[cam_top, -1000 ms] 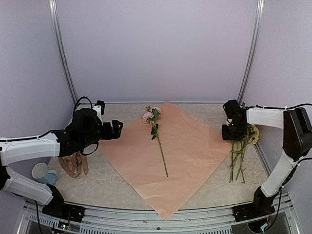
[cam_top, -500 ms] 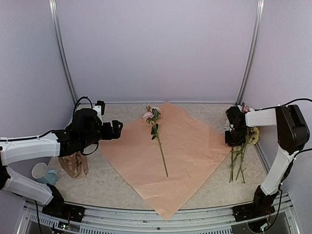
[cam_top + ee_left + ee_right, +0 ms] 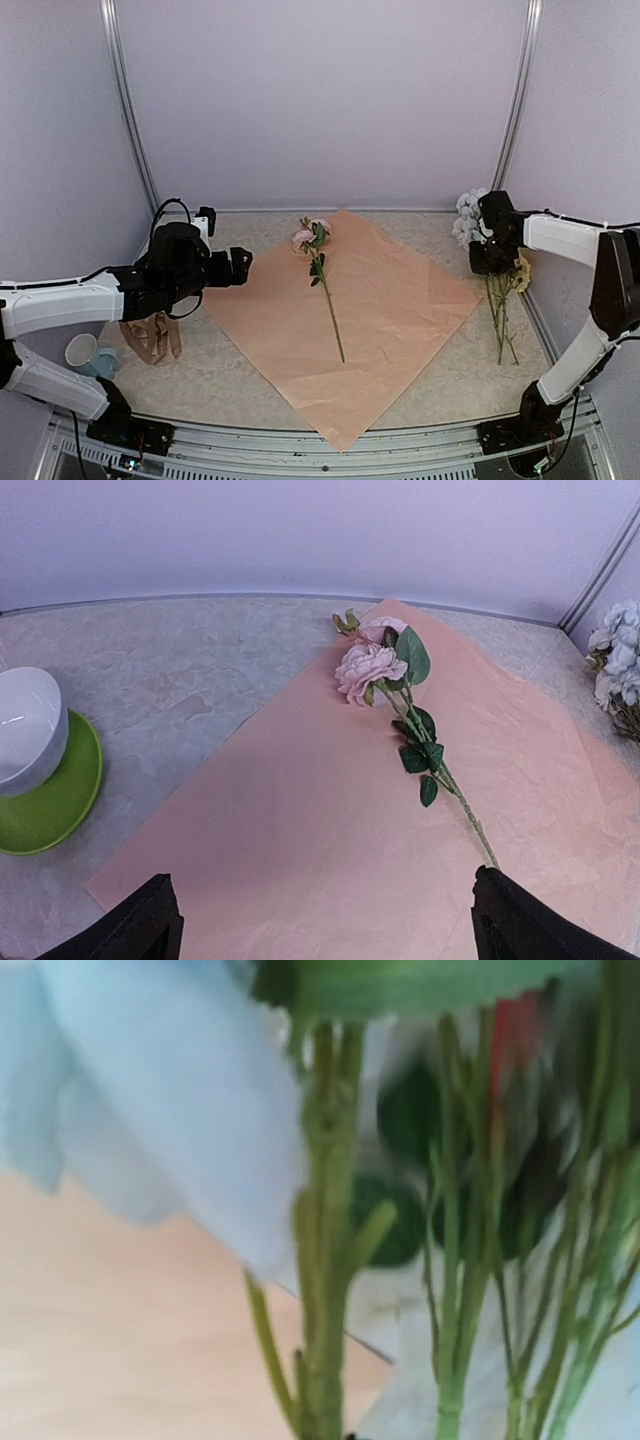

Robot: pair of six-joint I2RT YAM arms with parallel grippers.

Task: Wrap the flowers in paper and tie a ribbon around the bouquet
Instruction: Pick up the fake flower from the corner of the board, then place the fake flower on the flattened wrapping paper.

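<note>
My right gripper (image 3: 493,262) is clamping the flowers (image 3: 468,214) by their stems, just beside the paper's (image 3: 390,310) right corner. A pink flower (image 3: 322,275) is lying on the paper. My left gripper (image 3: 243,264) is hovering wide open at its left edge.

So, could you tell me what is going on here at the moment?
The right gripper is shut on the stem of a pale blue flower at the right of the table, where more flowers lie. One pink flower already lies across the paper, which is spread in the middle. The left gripper hangs open above the paper's left edge. The ribbon lies untouched at the left, so wrapping has not begun.
</note>
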